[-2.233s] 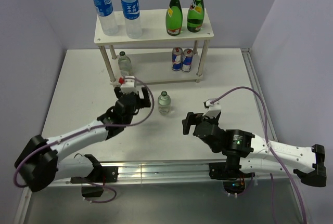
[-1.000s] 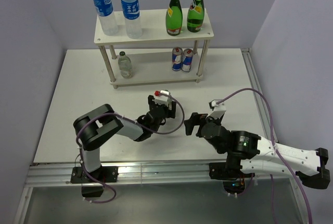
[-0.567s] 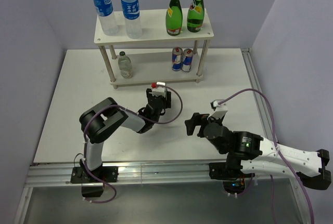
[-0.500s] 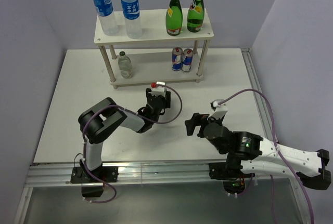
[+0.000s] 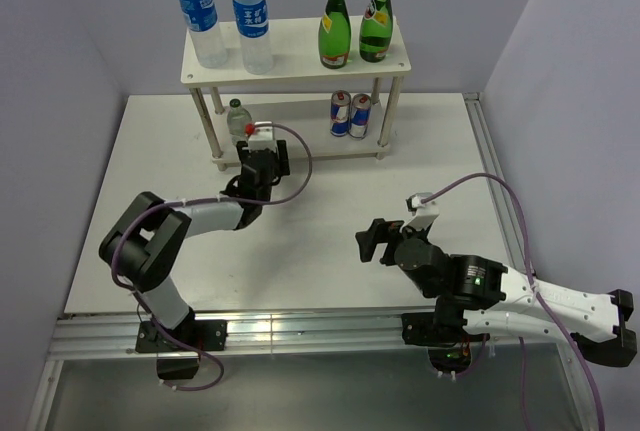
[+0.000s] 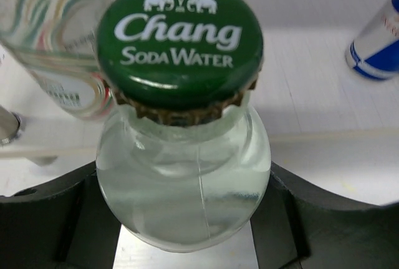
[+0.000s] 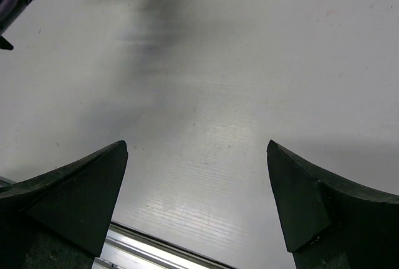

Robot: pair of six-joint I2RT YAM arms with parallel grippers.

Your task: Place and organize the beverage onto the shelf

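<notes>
Left end effector (image 5: 263, 154) clamped round a clear glass soda-water bottle with a green crown cap (image 6: 182, 181), upright, cap on top. Just ahead: lower board of the pale beige wooden two-tier shelf (image 5: 300, 141), matching clear bottle (image 5: 237, 114) standing just left of the path. Left arm stretched long and low, plainly the nearer. Over right, right end effector (image 5: 372, 239) spread wide, empty, above the white tabletop (image 5: 330, 201), well apart.

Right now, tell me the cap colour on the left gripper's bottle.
Green cap with white lettering; clearest in left wrist view.
</notes>
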